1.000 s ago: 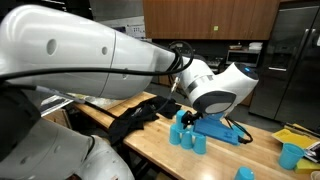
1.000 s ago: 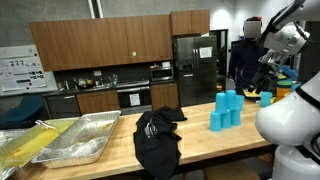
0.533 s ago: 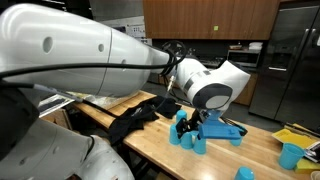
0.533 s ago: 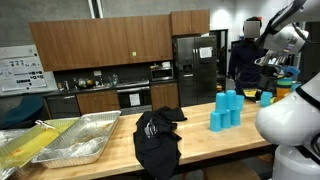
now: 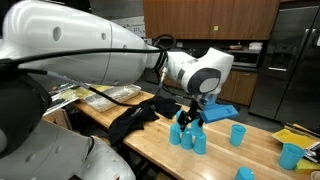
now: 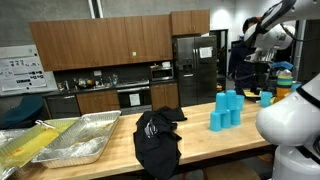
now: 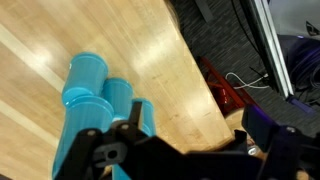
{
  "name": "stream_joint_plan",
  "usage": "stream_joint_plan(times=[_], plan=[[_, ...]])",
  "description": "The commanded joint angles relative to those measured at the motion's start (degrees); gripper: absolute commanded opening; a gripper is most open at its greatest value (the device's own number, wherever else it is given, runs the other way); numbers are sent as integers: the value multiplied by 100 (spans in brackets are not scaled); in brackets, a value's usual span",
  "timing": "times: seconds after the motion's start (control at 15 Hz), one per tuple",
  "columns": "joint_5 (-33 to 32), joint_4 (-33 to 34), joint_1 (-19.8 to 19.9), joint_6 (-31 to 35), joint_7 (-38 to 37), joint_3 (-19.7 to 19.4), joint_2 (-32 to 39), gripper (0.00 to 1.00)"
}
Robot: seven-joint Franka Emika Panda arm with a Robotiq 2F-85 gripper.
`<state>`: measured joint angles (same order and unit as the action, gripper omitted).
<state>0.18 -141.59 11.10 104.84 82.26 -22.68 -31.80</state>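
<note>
The gripper (image 5: 191, 116) hung with its jaws spread wide and empty close above the cluster of blue cups (image 5: 186, 136) standing on the wooden table (image 5: 255, 155); a black cloth (image 5: 133, 119) lay just beside the cups; in the wrist view the cups (image 7: 100, 95) stood upside down and bunched together, touching.

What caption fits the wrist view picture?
Open fingers hover above a cluster of blue cups on a wooden countertop.
</note>
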Motion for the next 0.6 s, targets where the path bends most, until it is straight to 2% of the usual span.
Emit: stream_joint_plan(times=[0.0,0.53], plan=[[-5,162,-131,337,185,71,136,100],[3,179,-104,942,145,58,175,100]])
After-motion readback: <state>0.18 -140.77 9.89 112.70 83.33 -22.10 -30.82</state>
